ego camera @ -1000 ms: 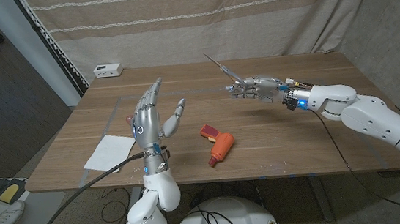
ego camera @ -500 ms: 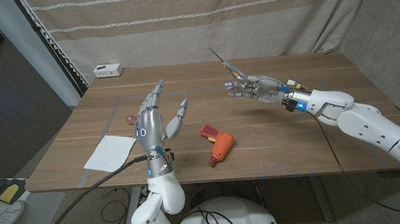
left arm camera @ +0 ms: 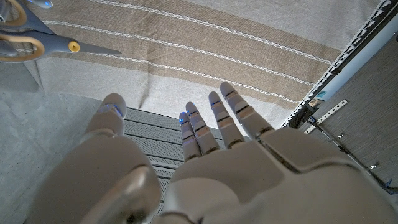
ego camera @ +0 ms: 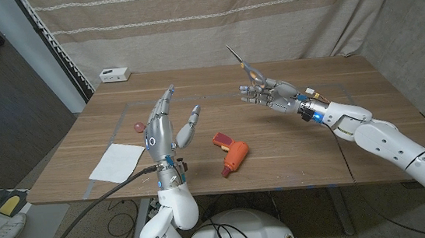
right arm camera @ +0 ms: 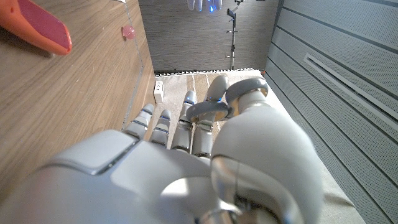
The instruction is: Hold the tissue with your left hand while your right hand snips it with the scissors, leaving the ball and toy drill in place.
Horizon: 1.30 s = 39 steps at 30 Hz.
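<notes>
Tissue sits flat at the near-left edge of the table, a white square just left of and below your left hand. That hand is up off the surface, fingers apart and pointing away from you toward the curtain, holding nothing. So the tissue lies on the outer, near side of it, not under the fingers; you need to come down and left to pin it. Toy drill lies right of that hand, orange body, long axis running roughly near-to-far, near the front edge. Ball, small and pink, sits just beyond the tissue at the far-left side of the left hand; watch it when you lower. Right hand is farther back over mid-table, raised, fingers clamped on the scissors, blades pointing up and away toward the curtain. Can't tell from here if the blades are parted. Left hand is far nearer to the tissue; the right, scissors in it, is well apart from it across the drill, so my read is pin first, then bring the blades across left without clipping the drill.
</notes>
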Each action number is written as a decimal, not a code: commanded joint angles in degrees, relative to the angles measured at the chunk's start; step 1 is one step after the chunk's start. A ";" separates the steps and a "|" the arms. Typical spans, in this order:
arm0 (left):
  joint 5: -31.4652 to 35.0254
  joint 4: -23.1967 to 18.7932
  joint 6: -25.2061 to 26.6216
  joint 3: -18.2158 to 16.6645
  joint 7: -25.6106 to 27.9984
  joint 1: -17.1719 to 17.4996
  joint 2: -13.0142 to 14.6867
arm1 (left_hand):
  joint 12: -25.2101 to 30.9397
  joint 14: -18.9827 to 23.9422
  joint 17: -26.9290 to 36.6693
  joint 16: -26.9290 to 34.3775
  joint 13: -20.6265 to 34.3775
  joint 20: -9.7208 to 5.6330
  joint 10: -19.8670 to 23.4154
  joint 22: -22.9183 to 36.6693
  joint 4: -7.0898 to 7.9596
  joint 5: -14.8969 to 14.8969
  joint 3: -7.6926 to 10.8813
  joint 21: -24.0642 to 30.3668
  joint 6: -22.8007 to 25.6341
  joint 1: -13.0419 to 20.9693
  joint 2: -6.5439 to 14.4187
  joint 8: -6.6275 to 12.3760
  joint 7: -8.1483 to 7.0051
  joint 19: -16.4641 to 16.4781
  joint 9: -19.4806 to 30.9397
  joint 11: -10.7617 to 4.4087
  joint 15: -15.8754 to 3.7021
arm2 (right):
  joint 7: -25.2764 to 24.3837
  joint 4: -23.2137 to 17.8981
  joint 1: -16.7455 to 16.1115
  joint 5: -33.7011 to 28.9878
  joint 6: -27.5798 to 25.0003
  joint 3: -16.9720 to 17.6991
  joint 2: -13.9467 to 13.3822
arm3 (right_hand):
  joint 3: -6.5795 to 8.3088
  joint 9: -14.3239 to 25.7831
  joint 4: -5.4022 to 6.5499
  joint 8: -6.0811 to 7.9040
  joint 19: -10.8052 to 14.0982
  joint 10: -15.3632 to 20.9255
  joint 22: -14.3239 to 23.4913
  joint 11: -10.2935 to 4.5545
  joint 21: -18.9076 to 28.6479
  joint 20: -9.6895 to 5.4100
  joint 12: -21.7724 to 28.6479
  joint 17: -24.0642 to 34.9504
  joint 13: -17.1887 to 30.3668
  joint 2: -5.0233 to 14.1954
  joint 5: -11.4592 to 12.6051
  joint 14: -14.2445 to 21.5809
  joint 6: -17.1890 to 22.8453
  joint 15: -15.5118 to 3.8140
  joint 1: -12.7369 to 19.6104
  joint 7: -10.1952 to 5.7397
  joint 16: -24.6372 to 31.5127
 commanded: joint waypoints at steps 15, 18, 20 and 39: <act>-0.49 -0.86 -0.36 0.31 0.00 0.95 -0.51 | 0.32 0.08 0.07 0.29 -0.02 -4.51 0.36 0.14 0.02 0.58 -0.30 -0.28 0.61 0.42 0.04 0.41 0.33 -0.09 0.14 -0.05 -9.60 | 4.47 4.50 -1.95 4.44 3.02 1.03 8.04 | -2.07 -4.22 -0.25 -0.44 1.28 -0.38 0.02 -0.47 0.48 0.55 -0.29 -0.12 0.17 -2.64 1.41 0.90 2.38 -0.44 -1.06 -2.09 0.38; -0.25 -0.85 -0.30 0.39 0.00 1.06 -0.58 | 0.37 0.12 0.07 0.31 -0.02 -4.51 0.48 0.14 0.03 0.58 -0.31 -0.30 0.69 0.43 0.06 0.44 0.31 -0.08 0.13 0.01 -9.60 | 4.71 4.87 -1.94 4.71 3.09 1.01 8.68 | -2.54 -5.02 -0.31 -0.61 1.39 -0.65 0.01 -0.57 0.46 0.55 -0.41 -0.13 0.14 -3.19 1.84 0.95 2.67 -0.52 -1.38 -2.44 0.34; -0.09 -0.94 -0.36 0.36 0.00 1.26 -0.62 | 0.36 0.16 0.07 0.33 -0.02 -4.51 0.47 0.14 0.04 0.57 -0.31 -0.31 0.73 0.44 0.08 0.45 0.32 -0.08 0.12 0.05 -9.60 | 5.12 5.22 -1.89 4.69 3.22 0.98 8.95 | -2.77 -5.30 -0.35 -0.64 1.48 -0.83 0.00 -0.52 0.46 0.66 -0.48 -0.13 0.12 -3.42 2.13 0.97 2.69 -0.61 -1.52 -2.66 0.32; 0.05 -1.64 -0.09 0.51 0.00 1.99 -0.63 | 0.44 0.35 0.07 0.39 -0.04 -4.63 0.67 0.13 0.06 0.57 -0.35 -0.37 1.54 0.51 0.15 0.71 0.02 0.06 0.08 0.00 -9.62 | 7.02 7.96 -2.38 6.01 5.10 1.17 13.24 | -4.39 -8.38 -1.24 -0.76 1.68 -2.41 -0.03 -1.50 0.22 0.61 -1.07 -0.20 -0.12 -5.21 4.91 1.06 4.55 -1.12 -1.77 -3.17 0.12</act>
